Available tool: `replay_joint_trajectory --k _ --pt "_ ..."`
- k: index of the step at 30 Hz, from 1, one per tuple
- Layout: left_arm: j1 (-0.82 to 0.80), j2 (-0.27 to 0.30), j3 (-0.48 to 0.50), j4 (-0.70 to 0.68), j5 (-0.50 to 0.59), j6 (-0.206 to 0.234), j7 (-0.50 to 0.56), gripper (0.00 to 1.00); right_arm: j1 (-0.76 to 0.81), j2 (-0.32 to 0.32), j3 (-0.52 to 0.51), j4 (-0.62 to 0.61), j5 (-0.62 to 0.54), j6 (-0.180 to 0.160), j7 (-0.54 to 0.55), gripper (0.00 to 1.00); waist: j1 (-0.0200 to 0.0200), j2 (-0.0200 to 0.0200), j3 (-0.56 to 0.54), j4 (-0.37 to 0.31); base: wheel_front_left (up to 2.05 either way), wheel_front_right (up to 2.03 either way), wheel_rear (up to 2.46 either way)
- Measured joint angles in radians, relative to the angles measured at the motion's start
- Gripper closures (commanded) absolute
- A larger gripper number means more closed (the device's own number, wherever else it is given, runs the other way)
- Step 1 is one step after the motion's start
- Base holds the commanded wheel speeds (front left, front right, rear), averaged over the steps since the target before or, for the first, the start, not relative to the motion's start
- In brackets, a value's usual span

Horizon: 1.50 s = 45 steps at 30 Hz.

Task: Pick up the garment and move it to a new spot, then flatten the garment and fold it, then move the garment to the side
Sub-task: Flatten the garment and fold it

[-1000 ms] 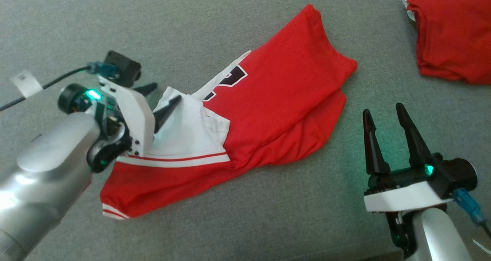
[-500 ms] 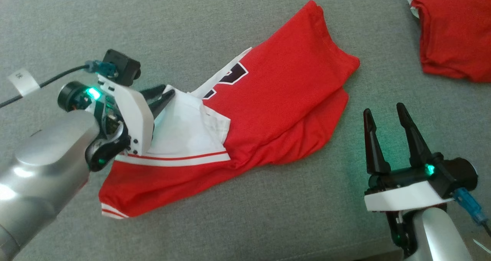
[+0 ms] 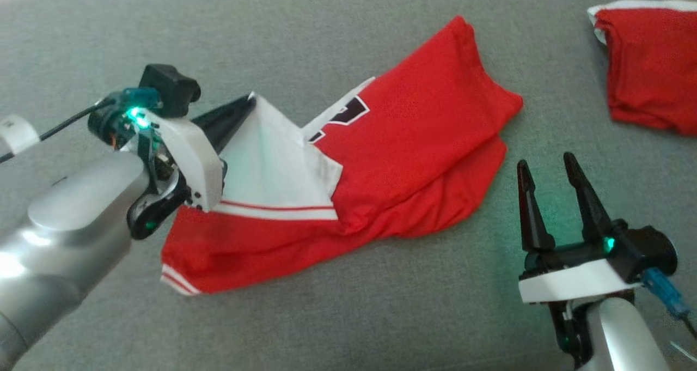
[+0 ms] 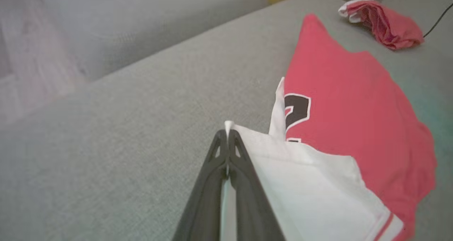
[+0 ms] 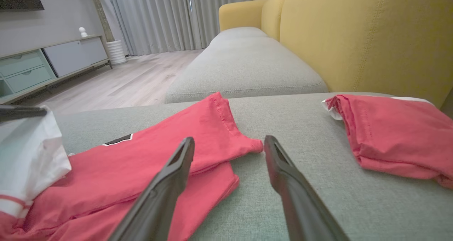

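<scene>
Found left gripper (image 3: 249, 99) pinching the garment (image 3: 414, 142) by its white corner, rest lying mid sofa seat (image 3: 348, 316). Found right gripper (image 3: 545, 161) spread, empty, toward its near-right corner. Recommend lifting steadily, holding the pinch firm, avoiding drag on trailing cloth.

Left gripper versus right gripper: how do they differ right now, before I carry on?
The left gripper is shut on the white corner of the garment; the right gripper is open and holds nothing. The left gripper's pinch lifts that corner off the grey cushion; the right gripper hangs beside the garment's red end, apart from it. Both have two long dark fingers and a green light.
</scene>
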Motion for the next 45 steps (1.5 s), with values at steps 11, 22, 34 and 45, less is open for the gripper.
replay_joint_trajectory --k 11,22,34,45 --pt "-0.023 0.029 -0.014 -0.036 0.094 0.000 -0.221 1.00 -0.165 -0.194 -0.003 0.317 0.038 0.000 0.087 0.00 0.0000 0.0000 -0.052 0.119 0.00 0.00 0.00" --pt "-0.025 0.060 0.011 -0.021 0.142 0.023 -0.314 1.00 -0.278 -0.313 0.076 0.461 -0.006 0.000 0.209 0.00 0.0000 0.0000 -0.040 0.227 0.00 0.00 0.00" --pt "-0.025 0.061 0.014 -0.017 0.143 0.023 -0.323 1.00 -0.293 -0.312 0.125 0.502 0.104 0.000 0.200 0.33 0.0000 0.0000 -0.038 0.235 0.00 0.00 0.00" --pt "-0.023 0.081 0.056 -0.013 0.176 0.056 -0.349 1.00 -0.328 -0.313 0.150 0.525 0.191 0.000 0.151 1.00 0.0001 0.0000 -0.087 0.213 0.00 0.00 0.00"
